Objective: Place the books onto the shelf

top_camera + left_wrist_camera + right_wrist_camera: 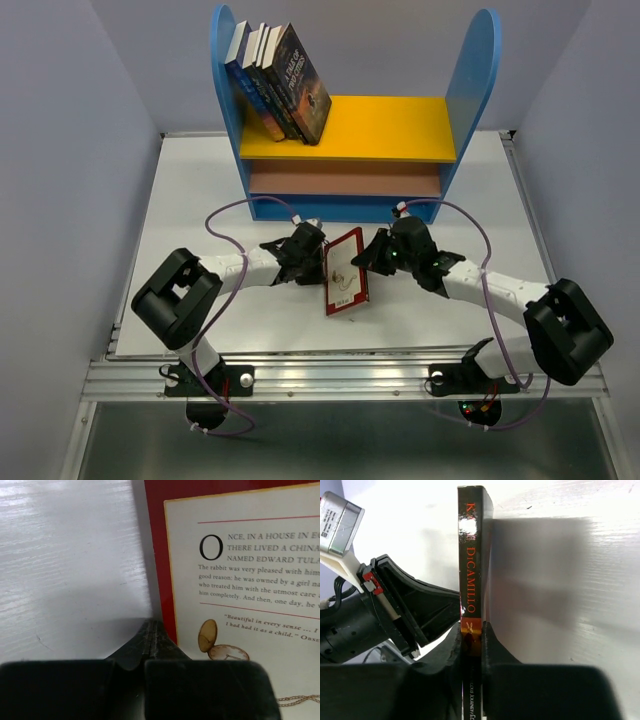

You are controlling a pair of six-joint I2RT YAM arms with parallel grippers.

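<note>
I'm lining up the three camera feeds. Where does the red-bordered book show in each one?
Top external: book in the centre, in front of the shelf.
Left wrist: book fills the right side, its text-printed cover facing the camera.
Right wrist: book in the centre, seen spine-on, clamped by the right gripper.
Shared landmark: the white table under the book shows in all three.

White table [190,200] is filling mid of view, w/ a soft sheen lying on its top. Pale lavender-grey walls are closing it in: left wall [70,150] along table's left edge, back wall [350,40] behind its far edge, right wall [590,130] along its right edge. Alu rail [340,378] is running along table's near edge, w/ a grey-green surface [340,445] showing below it.
</note>
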